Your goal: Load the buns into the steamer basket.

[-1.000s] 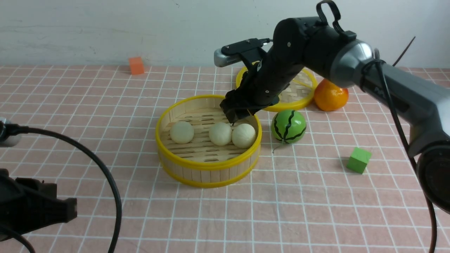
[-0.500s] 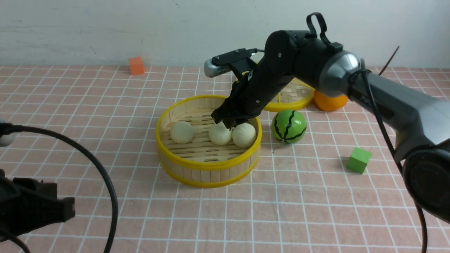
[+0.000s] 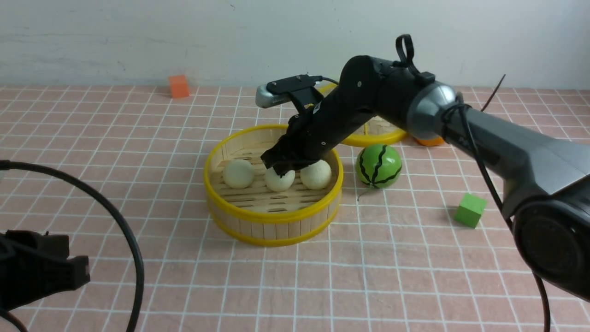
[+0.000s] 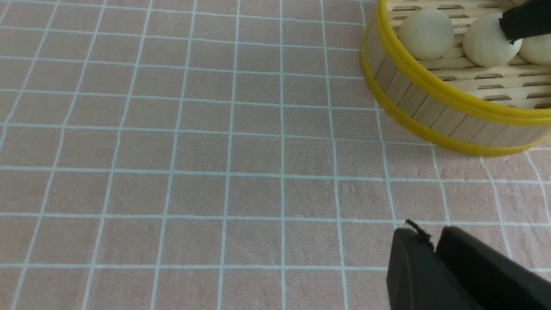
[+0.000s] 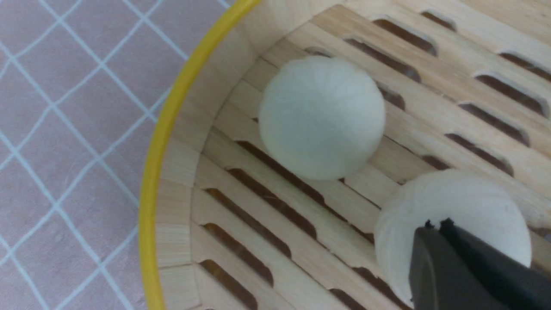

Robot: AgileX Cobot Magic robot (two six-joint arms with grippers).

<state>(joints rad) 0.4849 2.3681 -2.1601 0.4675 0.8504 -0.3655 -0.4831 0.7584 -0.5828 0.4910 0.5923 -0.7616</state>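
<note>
**A:** Entry one: where are the buns lying?

**B:** All three are sitting inside the steamer basket, on its slatted floor. The middle bun is lying directly under the tips of the right gripper, which are touching its top.

**A:** And the other two?

**B:** The left bun is resting to the left of those fingers, apart from the middle one. The right bun is resting just to their right.

**A:** How are the fingers standing?

**B:** The right fingers are pressing tip to tip with nothing between them. The left gripper is also keeping its fingers together, carrying nothing. It is hanging over the pink checked tablecloth, with the basket well beyond its tips.

**A:** Remaining stock?

**B:** A toy watermelon is sitting just outside the basket, right of the right fingers. A woven yellow-rimmed lid is lying beyond them, largely hidden by the arm. An orange fruit is peeking out past it. A green cube is sitting well off to the right. An orange cube is sitting far beyond, to the left.
</note>
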